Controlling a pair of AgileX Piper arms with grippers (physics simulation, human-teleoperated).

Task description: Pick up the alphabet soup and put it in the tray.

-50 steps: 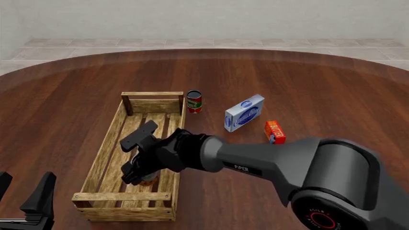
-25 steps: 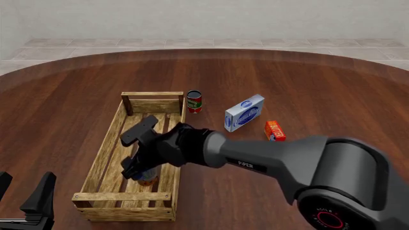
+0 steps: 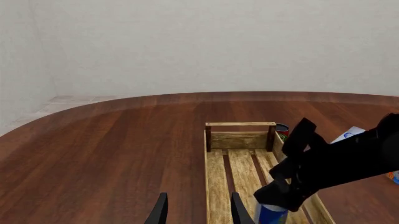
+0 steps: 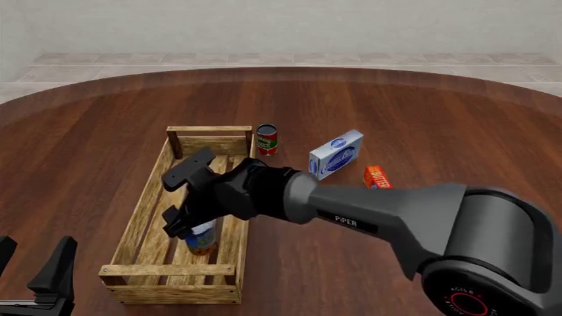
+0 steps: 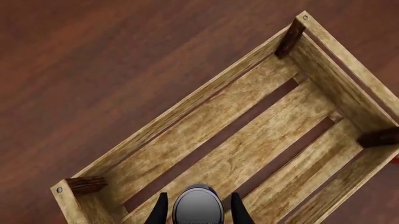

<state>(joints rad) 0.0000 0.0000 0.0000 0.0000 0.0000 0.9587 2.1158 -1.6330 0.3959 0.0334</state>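
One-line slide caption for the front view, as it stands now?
Right gripper above the blue soup can standing inside the wooden tray; left gripper idle near the table edge.

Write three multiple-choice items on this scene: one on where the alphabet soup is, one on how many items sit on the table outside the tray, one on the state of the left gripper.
1. Where is the alphabet soup?
A. inside the tray, between the right gripper's fingers
B. on the table beside the blue-and-white box
C. in the left gripper

2. How many items sit on the table outside the tray?
A. one
B. three
C. five

3. What state is the left gripper in?
A. shut on a can
B. open and holding nothing
C. out of view

Answers:
1 A: the right wrist view shows the can's top between the fingers, over the slats.
2 B: the red-and-green can, the blue-and-white box and the small orange box.
3 B: its fingers stand apart with nothing between them.
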